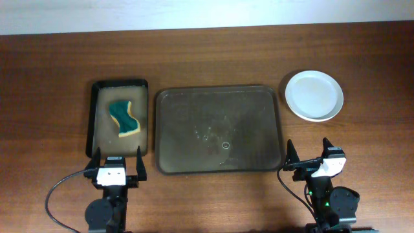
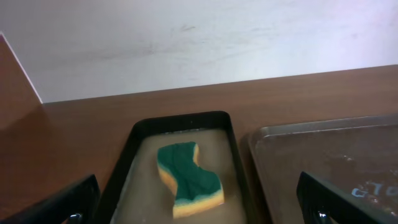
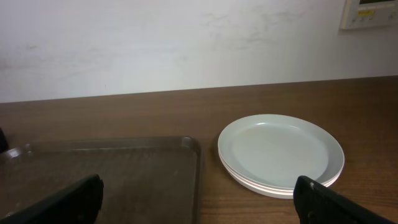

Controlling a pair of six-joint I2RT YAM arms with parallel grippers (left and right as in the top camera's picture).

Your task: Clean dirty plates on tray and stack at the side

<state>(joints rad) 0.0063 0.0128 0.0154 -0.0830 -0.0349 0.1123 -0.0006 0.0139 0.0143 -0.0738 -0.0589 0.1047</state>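
The white plates [image 1: 314, 95] lie stacked on the table to the right of the large dark brown tray [image 1: 218, 129]; the stack also shows in the right wrist view [image 3: 280, 152]. The tray holds no plates, only wet marks, and its rim shows in the right wrist view [image 3: 124, 144] and the left wrist view [image 2: 323, 127]. My left gripper [image 1: 118, 164] is open and empty at the front left, below the small black tray. My right gripper [image 1: 309, 155] is open and empty at the front right, near the big tray's front right corner.
A small black tray [image 1: 119, 84] with water stands left of the big tray and holds a green and yellow sponge [image 1: 124, 117], which also shows in the left wrist view [image 2: 188, 176]. A white wall runs behind the table's far edge.
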